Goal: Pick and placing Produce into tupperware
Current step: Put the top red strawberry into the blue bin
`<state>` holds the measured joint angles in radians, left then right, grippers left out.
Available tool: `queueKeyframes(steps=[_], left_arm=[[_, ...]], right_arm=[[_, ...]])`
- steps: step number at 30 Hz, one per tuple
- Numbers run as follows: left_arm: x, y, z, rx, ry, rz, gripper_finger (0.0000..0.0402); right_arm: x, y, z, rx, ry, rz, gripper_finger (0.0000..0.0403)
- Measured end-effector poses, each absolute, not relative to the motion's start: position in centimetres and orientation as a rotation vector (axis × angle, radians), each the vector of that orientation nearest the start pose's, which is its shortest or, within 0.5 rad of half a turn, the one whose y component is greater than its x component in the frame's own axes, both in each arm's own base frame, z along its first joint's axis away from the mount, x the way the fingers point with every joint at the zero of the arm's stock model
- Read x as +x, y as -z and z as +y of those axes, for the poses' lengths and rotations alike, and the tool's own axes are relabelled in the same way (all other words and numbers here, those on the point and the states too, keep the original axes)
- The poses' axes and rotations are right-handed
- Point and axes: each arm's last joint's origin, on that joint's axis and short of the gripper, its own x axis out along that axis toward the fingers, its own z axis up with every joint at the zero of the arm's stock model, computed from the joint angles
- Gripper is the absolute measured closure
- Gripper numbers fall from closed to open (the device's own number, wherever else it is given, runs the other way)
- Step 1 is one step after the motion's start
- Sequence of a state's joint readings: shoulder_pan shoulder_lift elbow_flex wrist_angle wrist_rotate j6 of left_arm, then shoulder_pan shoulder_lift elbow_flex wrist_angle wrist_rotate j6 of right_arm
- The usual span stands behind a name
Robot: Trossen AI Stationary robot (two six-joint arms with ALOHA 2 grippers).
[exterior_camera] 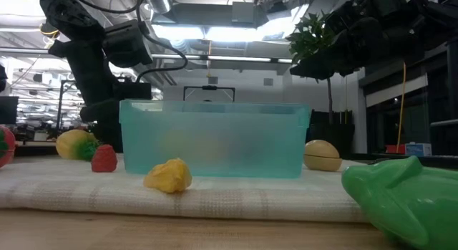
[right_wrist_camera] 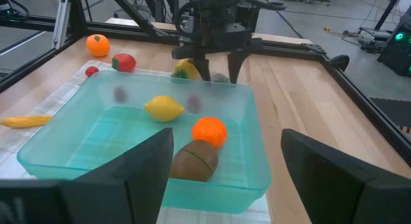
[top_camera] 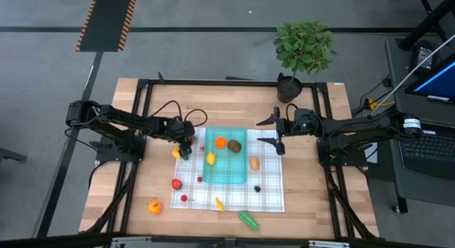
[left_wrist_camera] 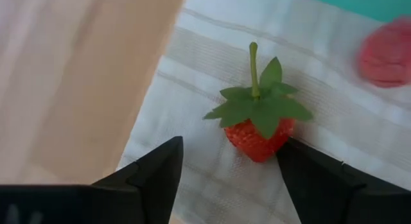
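We see the left claw [left_wrist_camera: 228, 169] open w/ nothing held, round a strawberry [left_wrist_camera: 260, 131] on the cloth [left_wrist_camera: 192, 70] by its left edge, beside the tupperware [top_camera: 227, 157]. Prob. light, hard & slippy; grab its red sides, not the leaves.

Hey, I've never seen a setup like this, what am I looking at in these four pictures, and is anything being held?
Two dark robot arms work at a wooden table. One picture looks down from above, one looks level across the tabletop, and two come from cameras on the arms' wrists. A checked cloth carries a teal tupperware with a lemon, an orange and a brown piece inside; more toy produce lies around. The left gripper is open over a toy strawberry, not clamping it. The right gripper waits open by the container, holding nothing.
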<state>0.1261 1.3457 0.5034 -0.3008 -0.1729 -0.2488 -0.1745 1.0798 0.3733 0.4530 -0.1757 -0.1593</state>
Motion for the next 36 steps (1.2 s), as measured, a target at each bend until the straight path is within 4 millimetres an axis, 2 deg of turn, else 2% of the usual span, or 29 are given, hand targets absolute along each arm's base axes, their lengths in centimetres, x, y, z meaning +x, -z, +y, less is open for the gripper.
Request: queueKeyframes(steps=[5,12,25,36], left_arm=[[20.9,-13.7,3.0,-0.211,-0.369,1.131,0.0162],[20.6,-15.1,3.1,-0.143,-0.389,1.159,0.0159],[20.5,-15.2,2.8,-0.109,-0.4,1.161,0.0161],[21.6,-15.7,2.4,-0.112,-0.378,1.048,0.0163]], right_arm=[[21.2,-19.9,-3.2,-0.114,-0.021,0.249,0.0114],[21.2,-19.9,-3.2,-0.114,-0.021,0.248,0.0114],[21.2,-19.9,-3.2,-0.114,-0.021,0.248,0.0114],[21.2,-19.9,-3.2,-0.114,-0.021,0.248,0.0114]])
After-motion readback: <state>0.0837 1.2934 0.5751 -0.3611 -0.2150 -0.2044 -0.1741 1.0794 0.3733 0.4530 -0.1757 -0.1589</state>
